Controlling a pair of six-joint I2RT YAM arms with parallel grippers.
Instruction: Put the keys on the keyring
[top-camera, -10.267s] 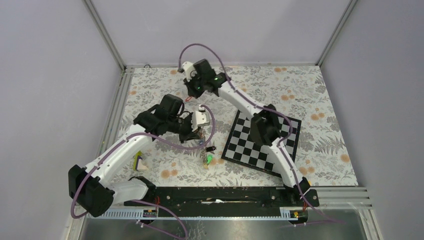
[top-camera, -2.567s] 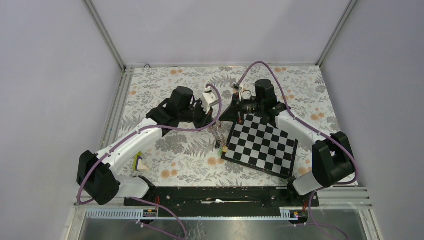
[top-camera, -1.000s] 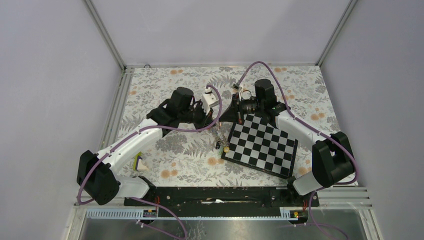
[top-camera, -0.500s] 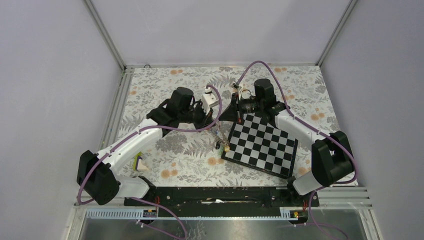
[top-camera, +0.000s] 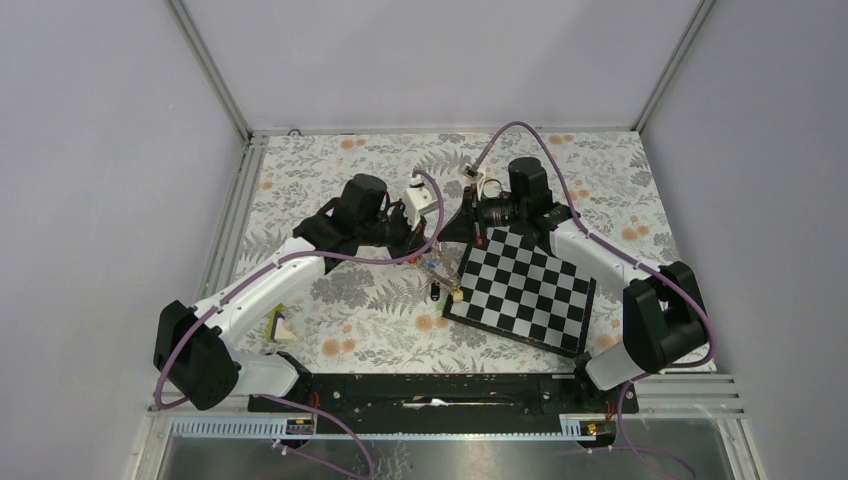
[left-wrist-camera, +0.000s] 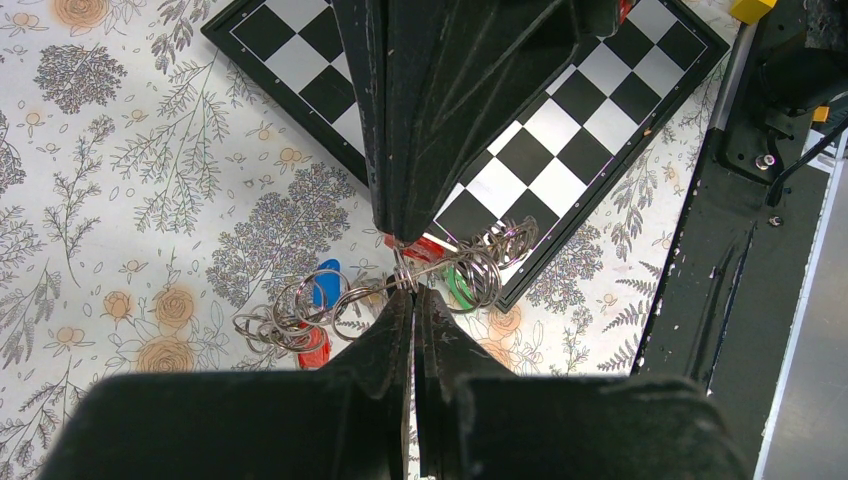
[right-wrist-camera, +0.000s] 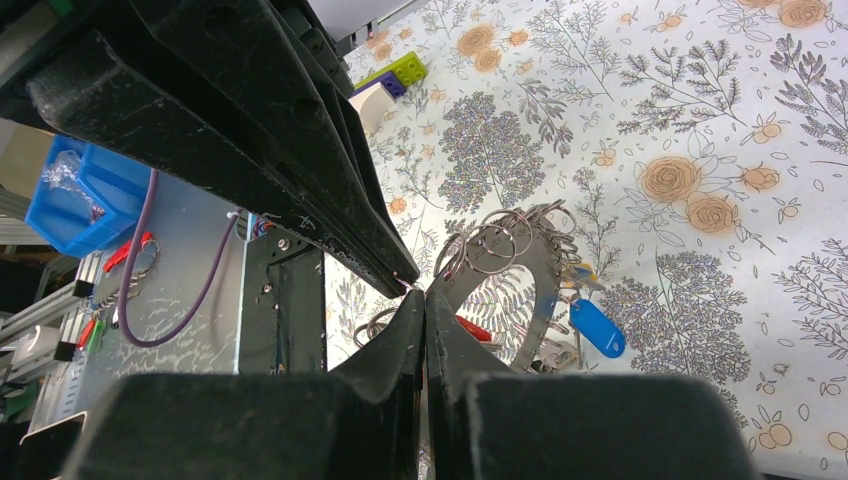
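Observation:
My left gripper (top-camera: 432, 238) is shut on the keyring (right-wrist-camera: 545, 290), a flat dark grey ring held above the cloth; it looks edge-on in the left wrist view (left-wrist-camera: 470, 258). Several small split rings (left-wrist-camera: 300, 310) and keys hang from it, with a blue tag (right-wrist-camera: 598, 327), a green one (left-wrist-camera: 460, 288) and a red one (left-wrist-camera: 312, 348). The bundle dangles beside the chessboard corner (top-camera: 437, 278). My right gripper (top-camera: 447, 232) is shut on the ring too, tip to tip with the left gripper (right-wrist-camera: 408, 280).
A chessboard (top-camera: 530, 290) lies right of the grippers, under the right arm. A green and white brick (top-camera: 278, 322) sits near the front left, also in the right wrist view (right-wrist-camera: 395, 75). The black base rail (top-camera: 440, 392) runs along the near edge.
Ten seconds ago my right gripper was at the back of the table and has come to the left gripper. In the last second the arms hardly moved; the hanging keys swung slightly.

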